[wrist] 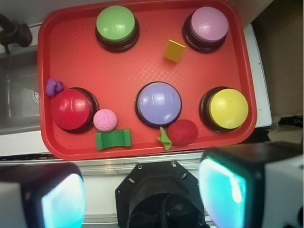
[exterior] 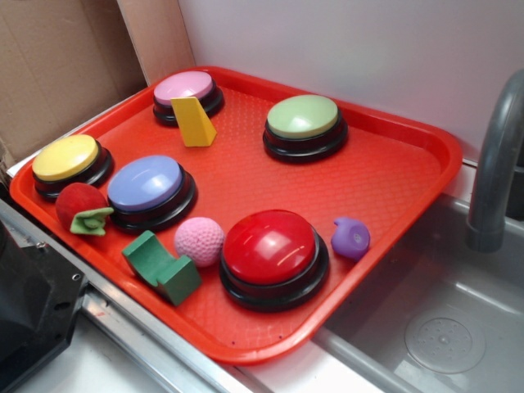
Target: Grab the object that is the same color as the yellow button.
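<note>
The claw (wrist: 137,199) is hovering high above the near edge of the red tray (wrist: 142,64), its two fingers (wrist: 223,187) standing wide apart and gripping nothing. The yellow wedge block (wrist: 174,50) is sitting well ahead of the claw and slightly to the right in the wrist view, on the bare tray floor just beside the pink button (wrist: 209,23); whether the two are touching is hard to tell from here. The yellow button (wrist: 228,108) is lying ahead of the right finger, near the tray's right rim. Directly ahead of the claw the blue button (wrist: 158,103) is sitting, with a red strawberry toy (wrist: 183,131) nearer still. Left of the claw's line, a green notched block (wrist: 113,139), a pink ball (wrist: 105,119) and the red button (wrist: 71,109) are clustering together.
</note>
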`<act>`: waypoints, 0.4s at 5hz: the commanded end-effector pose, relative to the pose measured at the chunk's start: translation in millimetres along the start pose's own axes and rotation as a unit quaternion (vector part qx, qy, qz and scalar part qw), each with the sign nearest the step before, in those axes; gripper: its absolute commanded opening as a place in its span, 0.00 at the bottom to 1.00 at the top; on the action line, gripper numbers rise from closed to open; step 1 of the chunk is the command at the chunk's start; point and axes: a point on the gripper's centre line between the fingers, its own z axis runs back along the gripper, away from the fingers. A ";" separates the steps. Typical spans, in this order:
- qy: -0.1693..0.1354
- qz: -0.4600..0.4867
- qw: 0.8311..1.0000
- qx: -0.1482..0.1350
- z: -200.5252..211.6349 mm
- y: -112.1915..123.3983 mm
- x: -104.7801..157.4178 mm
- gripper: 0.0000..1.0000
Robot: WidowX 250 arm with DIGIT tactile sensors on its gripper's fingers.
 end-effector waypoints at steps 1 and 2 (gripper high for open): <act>0.000 0.000 1.000 0.000 0.0 0.0 0.0 1.00; 0.001 0.091 0.996 0.001 -21.1 8.0 26.2 1.00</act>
